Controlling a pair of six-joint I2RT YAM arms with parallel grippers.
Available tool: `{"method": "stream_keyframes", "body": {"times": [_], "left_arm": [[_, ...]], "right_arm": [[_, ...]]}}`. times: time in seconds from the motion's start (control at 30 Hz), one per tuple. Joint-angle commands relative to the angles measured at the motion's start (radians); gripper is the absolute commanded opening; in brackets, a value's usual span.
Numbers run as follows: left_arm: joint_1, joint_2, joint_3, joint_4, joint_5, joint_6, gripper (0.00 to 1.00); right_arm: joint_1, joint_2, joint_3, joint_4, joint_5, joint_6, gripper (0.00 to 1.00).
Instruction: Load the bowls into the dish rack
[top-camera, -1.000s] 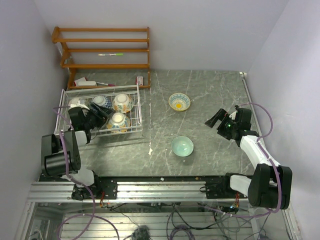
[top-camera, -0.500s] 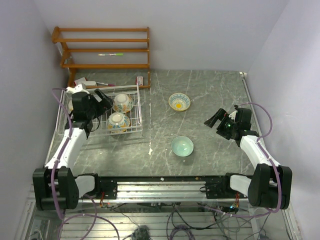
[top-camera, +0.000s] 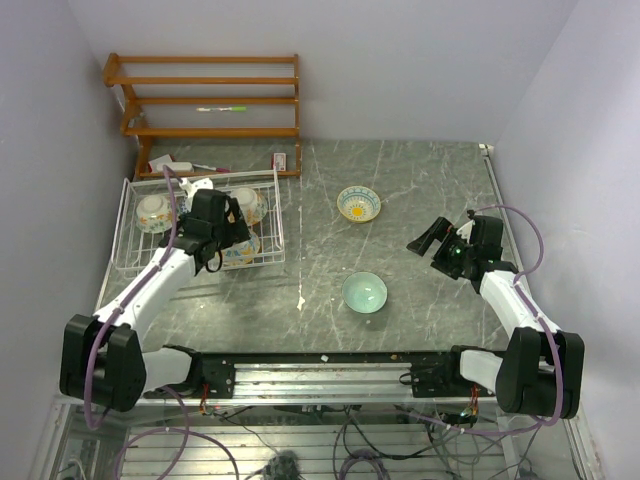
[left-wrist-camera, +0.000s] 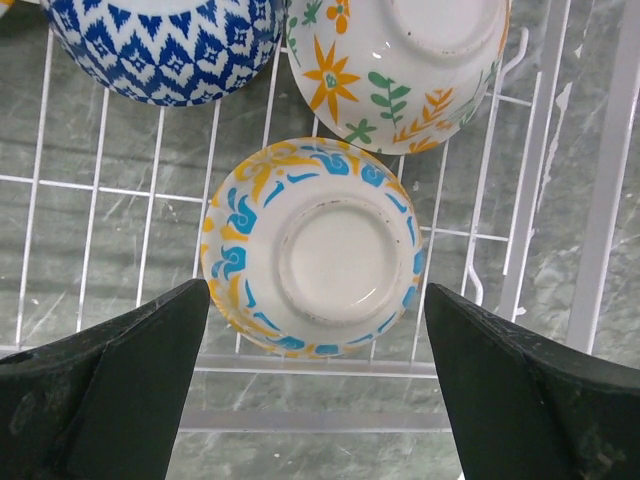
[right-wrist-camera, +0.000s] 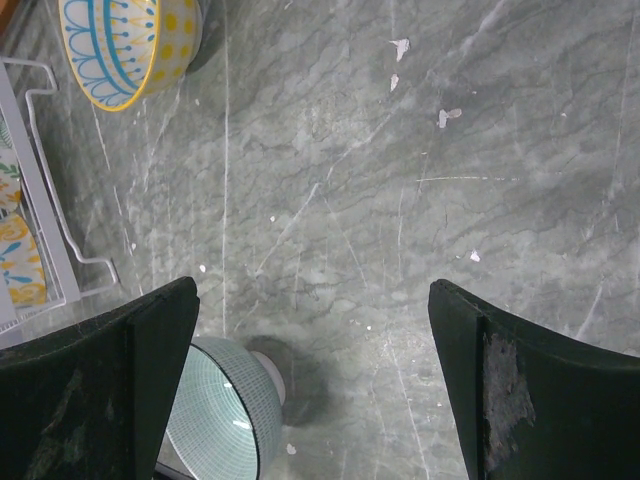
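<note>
While three bowls lie bottom-up in the dish rack (left-wrist-camera: 540, 150) in the left wrist view, two more stand outside it. Wrist view: yellow-blue bowl (left-wrist-camera: 312, 247) centre frame, orange-flower bowl (left-wrist-camera: 400, 70) just above it, blue diamond bowl (left-wrist-camera: 165, 50) upper left. Overhead, the rack (top-camera: 279, 220) sits at frame left, with another bowl (top-camera: 152, 208) in its upper-left corner. On the grey marble table (top-camera: 420, 180), upright: yellow-rimmed bowl (top-camera: 358, 203) mid-frame, teal bowl (top-camera: 364, 292) below it, well apart. Left gripper (top-camera: 225, 225) hangs over the rack's right half, jaws spread wide, nothing held, no contact with the yellow-blue bowl visible. Right gripper (top-camera: 430, 238), frame right, over bare table, jaws wide, empty. Wooden shelf (top-camera: 200, 100) upper left, behind the rack.
</note>
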Motion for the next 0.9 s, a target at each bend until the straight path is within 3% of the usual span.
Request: {"method": "stream_keyframes", "body": {"times": [0.0,0.43,0.67,0.8,0.87], "left_arm": [[-0.050,0.009,0.050,-0.032,-0.119,0.021,0.99],[-0.109,0.137,0.120,-0.023,-0.197,0.026,0.99],[-0.111,0.178,0.120,0.002,-0.185,0.026,0.92],[-0.111,0.191,0.119,0.007,-0.193,0.026,0.78],[-0.111,0.197,0.118,0.007,-0.198,0.026,0.76]], "right_arm": [[-0.004,-0.012,-0.010,0.005,-0.008,-0.007,0.99],[-0.005,-0.015,-0.016,0.000,0.003,-0.016,0.99],[-0.004,-0.009,-0.023,0.012,0.000,-0.014,0.99],[-0.004,-0.010,-0.025,0.011,0.000,-0.014,0.99],[-0.005,-0.010,-0.026,0.012,0.002,-0.015,0.99]]}}
